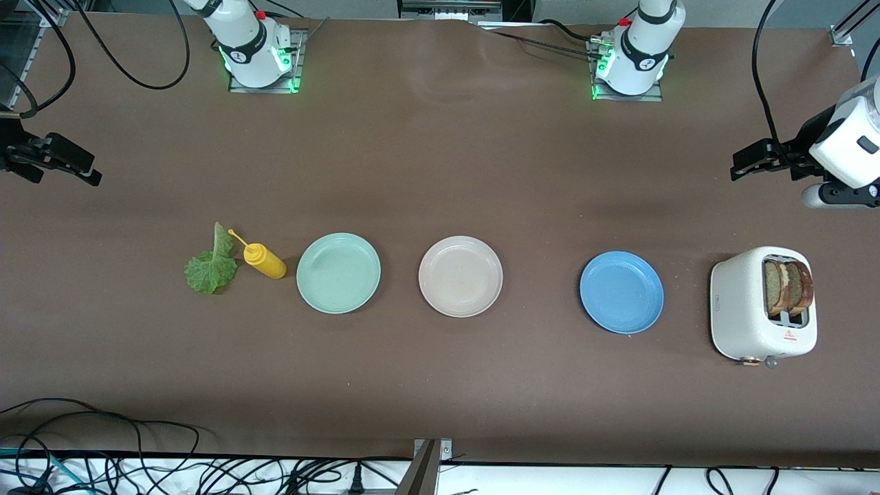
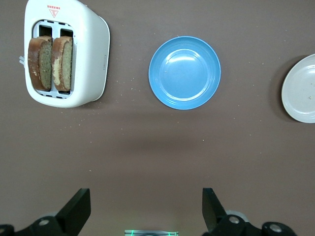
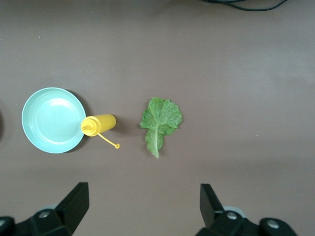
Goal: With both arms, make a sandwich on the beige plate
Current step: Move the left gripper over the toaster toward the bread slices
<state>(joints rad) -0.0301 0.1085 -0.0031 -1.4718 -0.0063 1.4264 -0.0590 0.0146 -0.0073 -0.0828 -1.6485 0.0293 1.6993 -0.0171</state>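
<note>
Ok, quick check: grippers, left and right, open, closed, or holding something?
Left gripper: open, holding nothing, over bare table near the toaster.
Right gripper: open, holding nothing, over bare table near the lettuce leaf.

Bare beige plate (image 1: 460, 276) mid-table; two toasted slices (image 1: 788, 287) upright in toaster; lettuce leaf (image 1: 212, 265) flat.

Your left gripper (image 1: 746, 159) hung up in the air at its own end of the table, with its fingers (image 2: 78, 209) spread wide apart and nothing between them. Your right gripper (image 1: 69, 161) hung the same way at the right arm's end, its fingers (image 3: 76, 199) also wide apart and empty. Both arms waited, high above the tabletop.
</note>
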